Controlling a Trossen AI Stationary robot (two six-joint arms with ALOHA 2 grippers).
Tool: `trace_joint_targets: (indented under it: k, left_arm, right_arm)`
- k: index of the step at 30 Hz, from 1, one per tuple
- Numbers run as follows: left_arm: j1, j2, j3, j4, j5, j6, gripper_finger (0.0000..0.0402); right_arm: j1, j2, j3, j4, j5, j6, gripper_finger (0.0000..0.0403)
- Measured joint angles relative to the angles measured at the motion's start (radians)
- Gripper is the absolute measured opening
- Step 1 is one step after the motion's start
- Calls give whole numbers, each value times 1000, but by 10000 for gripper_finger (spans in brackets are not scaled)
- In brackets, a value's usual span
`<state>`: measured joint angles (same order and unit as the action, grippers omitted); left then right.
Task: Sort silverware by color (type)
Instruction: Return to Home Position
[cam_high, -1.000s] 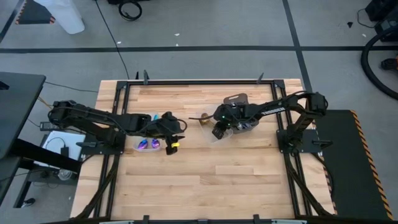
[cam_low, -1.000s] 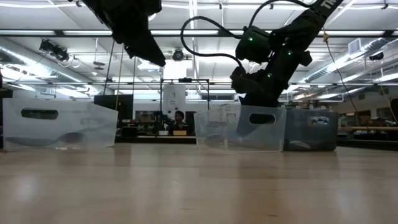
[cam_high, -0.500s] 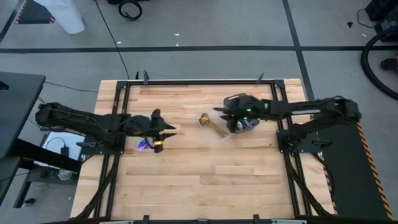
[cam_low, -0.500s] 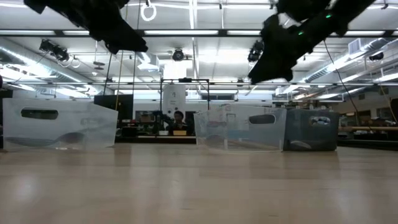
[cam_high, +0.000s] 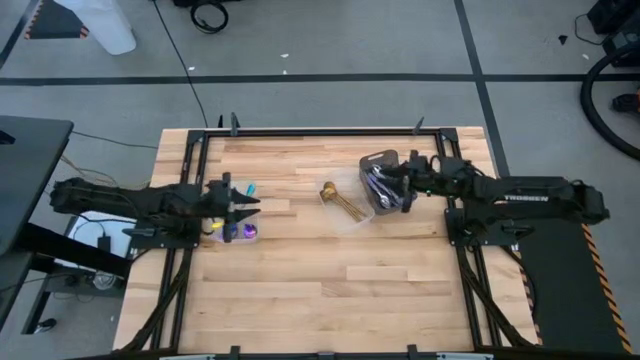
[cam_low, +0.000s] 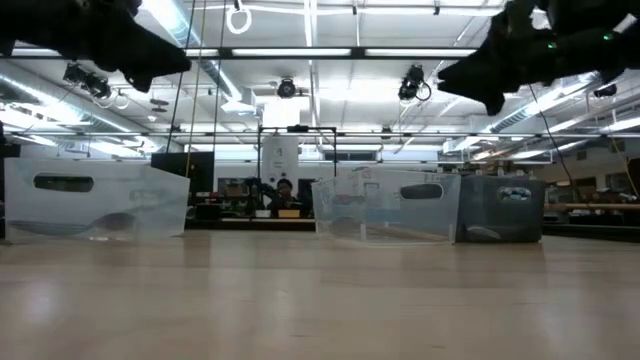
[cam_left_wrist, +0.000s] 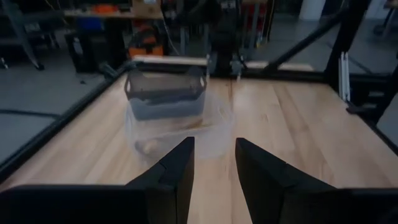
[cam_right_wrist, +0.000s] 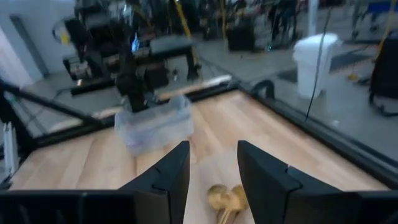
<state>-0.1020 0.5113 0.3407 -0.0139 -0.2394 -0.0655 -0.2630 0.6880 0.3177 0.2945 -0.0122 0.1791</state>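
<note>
Gold spoons (cam_high: 340, 201) lie between the left tool (cam_high: 245, 206) and right tool (cam_high: 400, 184), both spread empty.

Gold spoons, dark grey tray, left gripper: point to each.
gold spoons (cam_right_wrist: 219, 197), right wrist view, one bowl.
dark grey tray (cam_left_wrist: 163, 107), left wrist view, near wall.
left gripper (cam_left_wrist: 214, 143), left wrist view, between its fingertips.

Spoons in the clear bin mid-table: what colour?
The spoons are shiny gold; the high view shows it best.

We've got the left gripper (cam_high: 238, 200) out at the table's (cam_high: 320, 290) left side, purple spoons (cam_high: 241, 231) just beside it. Over on the right, the right gripper (cam_high: 402, 184) hangs at the dark tray's (cam_high: 372, 163) edge, gold spoons (cam_high: 338, 199) nearby.
</note>
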Motion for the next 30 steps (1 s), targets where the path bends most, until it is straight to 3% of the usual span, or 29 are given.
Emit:
trace_joint_targets:
  k: [10, 14, 16, 22, 30]
  left_arm:
    - [0, -364, -178, 28, 1, -22, 125]
    - [-11, -510, -272, 78, 67, -75, 125]
    - [-15, -507, -295, 71, 85, -85, 125]
    - [-16, -482, -317, 87, 96, -88, 125]
    - [-16, -479, -316, 94, 95, -84, 125]
  right_arm:
    - [-62, -289, -159, 12, -9, 38, 144]
    - [-59, -401, -254, 43, -10, 99, 144]
    - [-55, -436, -313, 96, -9, 149, 144]
    - [-53, -465, -303, 53, 45, 295, 144]
    - [-53, -466, -303, 55, 45, 291, 142]
